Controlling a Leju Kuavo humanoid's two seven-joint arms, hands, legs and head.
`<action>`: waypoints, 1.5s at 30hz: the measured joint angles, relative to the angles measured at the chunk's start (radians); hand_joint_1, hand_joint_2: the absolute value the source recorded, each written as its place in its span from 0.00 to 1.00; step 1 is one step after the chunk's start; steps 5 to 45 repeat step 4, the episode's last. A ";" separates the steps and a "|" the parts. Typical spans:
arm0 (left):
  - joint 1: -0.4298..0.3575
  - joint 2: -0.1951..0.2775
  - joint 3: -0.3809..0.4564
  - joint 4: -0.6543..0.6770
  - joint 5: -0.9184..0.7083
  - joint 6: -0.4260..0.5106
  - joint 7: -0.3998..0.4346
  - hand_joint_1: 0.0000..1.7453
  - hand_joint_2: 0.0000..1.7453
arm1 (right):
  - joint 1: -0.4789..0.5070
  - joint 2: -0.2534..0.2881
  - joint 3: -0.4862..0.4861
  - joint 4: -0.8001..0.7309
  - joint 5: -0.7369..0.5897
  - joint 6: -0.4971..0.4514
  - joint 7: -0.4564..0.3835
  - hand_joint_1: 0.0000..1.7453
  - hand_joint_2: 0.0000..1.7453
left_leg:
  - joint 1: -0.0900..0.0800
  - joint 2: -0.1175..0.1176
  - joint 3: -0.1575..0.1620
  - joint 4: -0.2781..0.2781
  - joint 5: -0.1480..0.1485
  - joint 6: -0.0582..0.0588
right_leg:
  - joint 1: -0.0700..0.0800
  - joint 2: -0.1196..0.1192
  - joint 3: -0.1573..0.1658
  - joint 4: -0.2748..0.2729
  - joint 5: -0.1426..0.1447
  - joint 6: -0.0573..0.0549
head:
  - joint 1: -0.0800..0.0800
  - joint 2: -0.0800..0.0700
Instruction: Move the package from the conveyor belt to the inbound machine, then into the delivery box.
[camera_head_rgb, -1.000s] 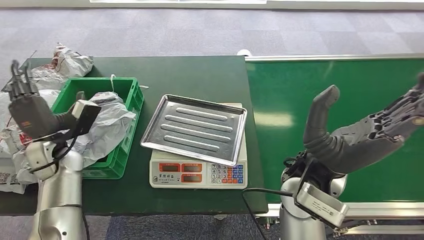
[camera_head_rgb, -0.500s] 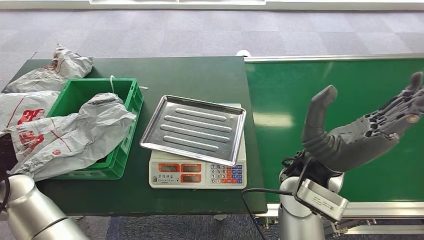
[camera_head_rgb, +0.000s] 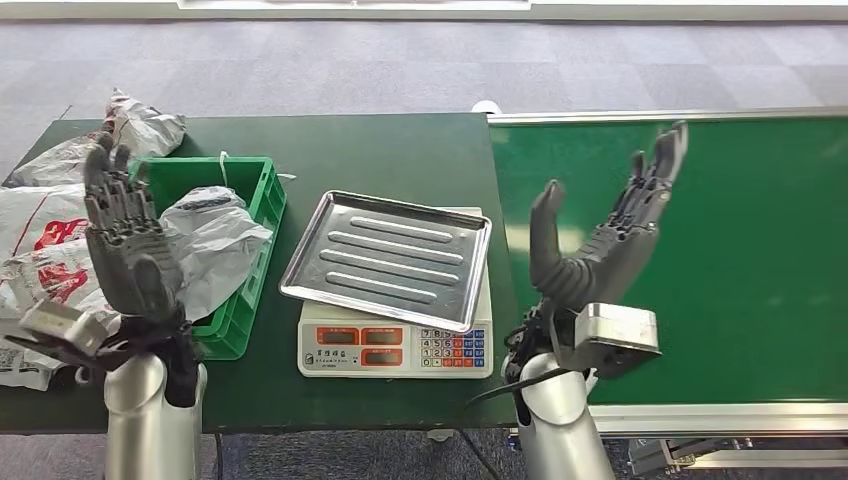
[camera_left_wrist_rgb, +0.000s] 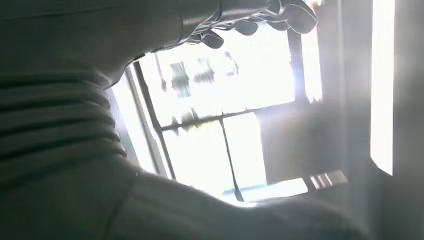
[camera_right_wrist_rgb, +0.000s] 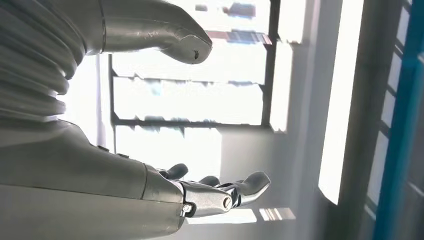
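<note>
Moving both arms, the left robot hand (camera_head_rgb: 125, 245) and right robot hand (camera_head_rgb: 605, 240) are empty with fingers spread, palms up. The belt (camera_head_rgb: 740, 230) carries no package; grey bags (camera_head_rgb: 215, 245) lie in the green crate (camera_head_rgb: 255, 215) at the desk's (camera_head_rgb: 400, 150) left edge. Risk, I think: a lowering hand could knock the tray (camera_head_rgb: 390, 257) off the scale (camera_head_rgb: 395, 348).
</note>
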 joint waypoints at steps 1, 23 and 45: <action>0.025 0.006 -0.046 -0.011 0.037 -0.073 -0.023 0.00 1.00 | 0.004 -0.003 0.008 0.020 -0.018 0.031 0.004 0.00 1.00 | 0.000 0.000 0.000 0.000 0.000 0.000 | 0.000 0.000 0.000 0.000 0.000 0.000 | 0.000 0.000; 0.078 0.013 -0.135 -0.050 0.109 -0.229 -0.052 0.00 1.00 | 0.013 -0.009 0.016 0.051 -0.045 0.102 0.008 0.00 1.00 | 0.000 -0.002 -0.001 0.000 -0.001 0.000 | 0.000 -0.002 0.000 0.000 -0.002 0.001 | 0.000 0.000; 0.078 0.013 -0.135 -0.050 0.109 -0.229 -0.052 0.00 1.00 | 0.013 -0.009 0.016 0.051 -0.045 0.102 0.008 0.00 1.00 | 0.000 -0.002 -0.001 0.000 -0.001 0.000 | 0.000 -0.002 0.000 0.000 -0.002 0.001 | 0.000 0.000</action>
